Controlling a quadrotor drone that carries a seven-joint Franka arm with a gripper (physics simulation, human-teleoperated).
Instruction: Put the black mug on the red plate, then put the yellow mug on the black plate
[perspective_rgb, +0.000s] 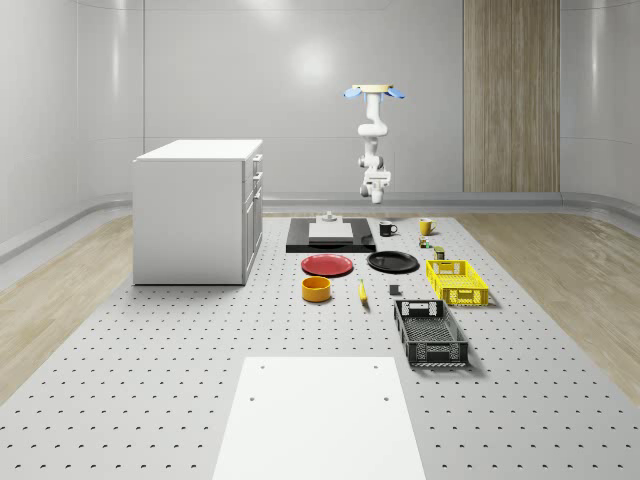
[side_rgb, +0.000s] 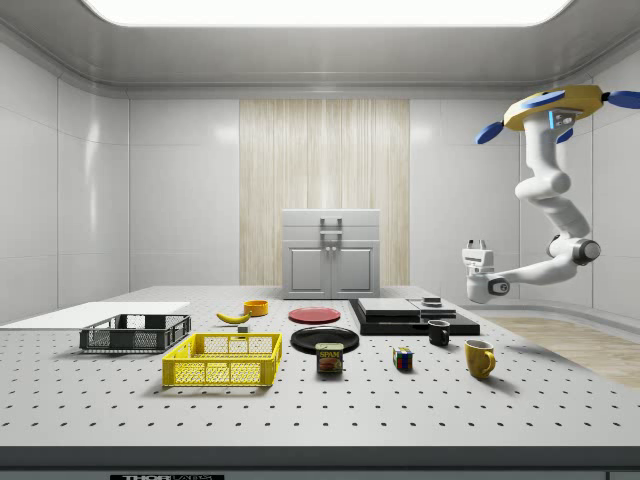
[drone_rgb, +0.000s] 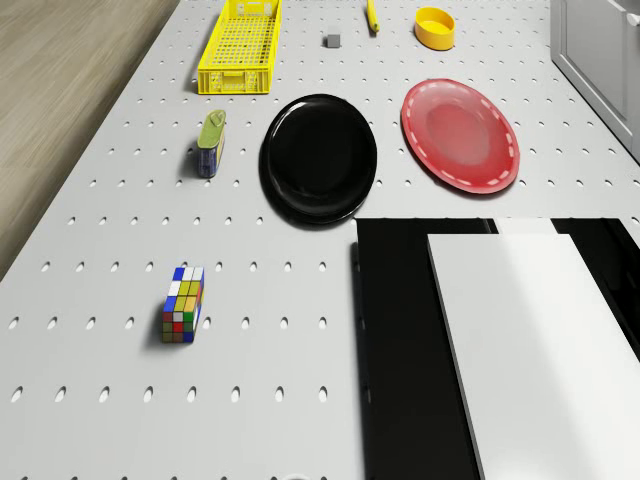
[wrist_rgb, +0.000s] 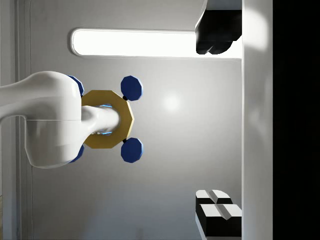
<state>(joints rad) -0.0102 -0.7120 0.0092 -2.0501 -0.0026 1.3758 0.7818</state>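
A: Gripper state?
B: Gripper (side_rgb: 477, 245) points up toward the ceiling, jaws spread wide, nothing between them, touching nothing. Drone (perspective_rgb: 374, 93) hovers high over the table's far end, arm folded below it.
A: Mugs?
B: Black mug (perspective_rgb: 387, 229) sits on the table beside the black slab (perspective_rgb: 331, 236); yellow mug (perspective_rgb: 426, 226) near it. Red plate (drone_rgb: 461, 135) and black plate (drone_rgb: 319, 157) lie side by side, both bare.
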